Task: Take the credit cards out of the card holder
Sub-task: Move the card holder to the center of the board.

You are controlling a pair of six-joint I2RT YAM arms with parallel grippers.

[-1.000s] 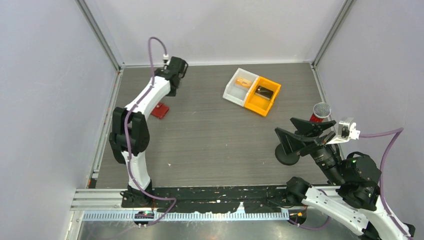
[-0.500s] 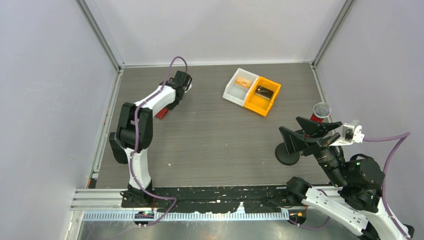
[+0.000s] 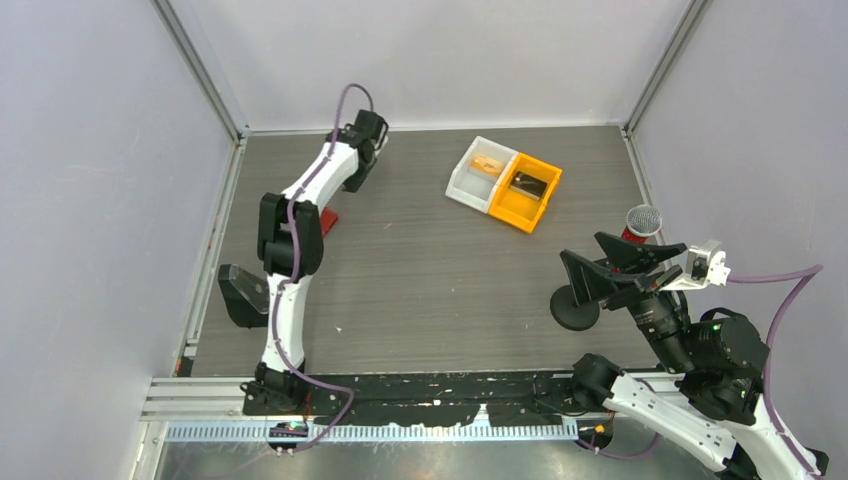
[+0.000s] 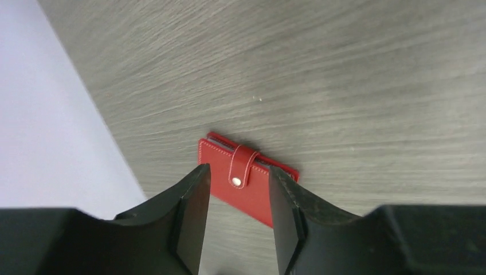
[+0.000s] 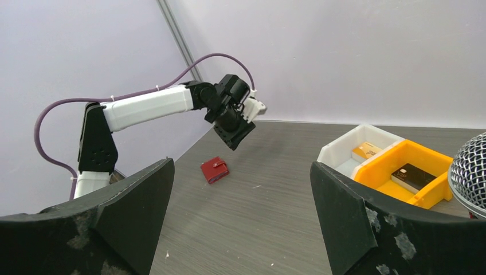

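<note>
The card holder [image 4: 249, 186] is a small red wallet lying flat on the grey table, folded shut with its strap snapped. It also shows at the table's left side [image 3: 324, 221], partly under my left arm, and in the right wrist view [image 5: 215, 169]. The credit cards are hidden. My left gripper [image 4: 239, 171] hangs well above the card holder, open, with nothing between its fingers. In the right wrist view the left gripper [image 5: 236, 137] sits up and to the right of the card holder. My right gripper [image 3: 603, 263] stands wide open and empty at the near right.
A white bin [image 3: 462, 178] holding a small orange-tan item [image 3: 488, 165] adjoins an orange bin [image 3: 508, 213] holding a dark flat item [image 3: 528, 185] at the back right. A mesh-headed microphone [image 3: 644, 220] and a black round base [image 3: 574, 312] stand beside my right gripper. Walls enclose the table.
My left arm has swung to the right and its elbow now covers part of the card holder. The right arm shifted slightly right. The card holder has not moved.
</note>
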